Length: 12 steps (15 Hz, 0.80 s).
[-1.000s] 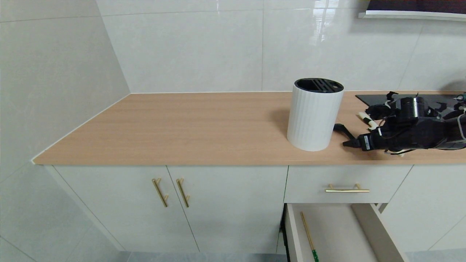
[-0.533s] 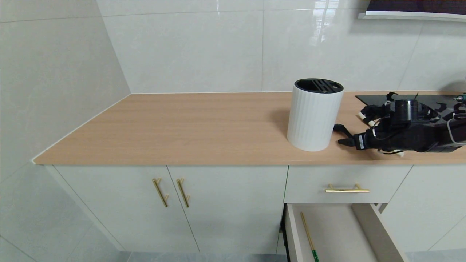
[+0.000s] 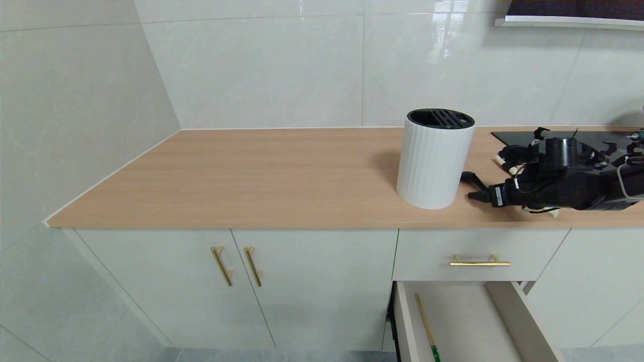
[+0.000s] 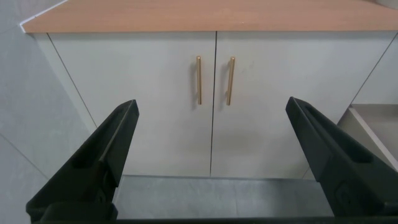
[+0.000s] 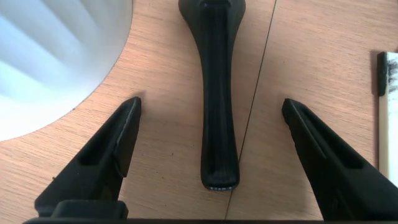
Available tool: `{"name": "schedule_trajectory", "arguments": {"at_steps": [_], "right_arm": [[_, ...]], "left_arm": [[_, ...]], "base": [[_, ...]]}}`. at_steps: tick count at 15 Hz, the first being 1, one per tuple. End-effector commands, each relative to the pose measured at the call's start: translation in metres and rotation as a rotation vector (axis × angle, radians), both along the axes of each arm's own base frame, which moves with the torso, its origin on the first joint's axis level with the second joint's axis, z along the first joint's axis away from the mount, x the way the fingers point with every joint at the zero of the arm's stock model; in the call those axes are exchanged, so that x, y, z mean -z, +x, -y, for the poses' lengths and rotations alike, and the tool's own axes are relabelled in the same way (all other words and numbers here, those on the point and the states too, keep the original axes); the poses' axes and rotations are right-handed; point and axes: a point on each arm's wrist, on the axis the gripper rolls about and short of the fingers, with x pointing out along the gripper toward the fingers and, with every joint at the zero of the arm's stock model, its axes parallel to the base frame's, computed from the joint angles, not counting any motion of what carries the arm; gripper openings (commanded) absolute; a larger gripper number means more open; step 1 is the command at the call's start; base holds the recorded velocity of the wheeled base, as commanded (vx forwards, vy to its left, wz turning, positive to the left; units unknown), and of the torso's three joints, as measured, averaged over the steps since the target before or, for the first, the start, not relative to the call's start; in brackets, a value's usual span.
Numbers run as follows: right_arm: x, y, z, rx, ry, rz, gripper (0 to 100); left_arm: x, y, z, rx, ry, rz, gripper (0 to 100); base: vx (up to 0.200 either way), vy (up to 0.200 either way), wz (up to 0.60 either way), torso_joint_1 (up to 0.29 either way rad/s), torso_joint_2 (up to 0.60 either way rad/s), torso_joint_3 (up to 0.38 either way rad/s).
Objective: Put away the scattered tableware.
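A black utensil handle lies flat on the wooden counter, close beside a white ribbed holder with a black slotted top. My right gripper is open and low over the counter, one finger on each side of the handle without touching it. In the head view this gripper sits just right of the holder, with the handle's end poking out ahead of it. My left gripper is open and holds nothing, hanging in front of the cabinet doors.
A pale utensil lies behind my right arm, near a black cooktop. It lies beside the handle. Below the counter, an open drawer holds a chopstick.
My right gripper has shifted only slightly, keeping its open fingers around the black handle. It has barely moved in the last half second.
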Motion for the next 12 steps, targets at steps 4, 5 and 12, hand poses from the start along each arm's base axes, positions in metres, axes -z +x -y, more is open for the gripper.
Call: {"name": "schedule_trajectory", "arguments": {"at_steps": [4, 5, 12], "right_arm": [[-0.004, 0.0009, 0.0001, 0.01, 0.016, 0.028, 0], [-0.0051, 0.0004, -0.0006, 0.012, 0.022, 0.03, 0], [-0.0065, -0.0007, -0.0047, 0.004, 0.023, 0.031, 0]], "left_arm": [[0.0, 0.0001, 0.0, 0.0, -0.001, -0.001, 100], [0.0, 0.0001, 0.0, 0.0, -0.001, -0.001, 100], [0.0, 0.0001, 0.0, 0.0, -0.001, -0.001, 100]], "base": [[0.0, 0.0, 0.0, 0.0, 0.0, 0.0], [0.0, 0.0, 0.0, 0.0, 0.0, 0.0], [0.0, 0.0, 0.0, 0.0, 0.0, 0.0]]}}
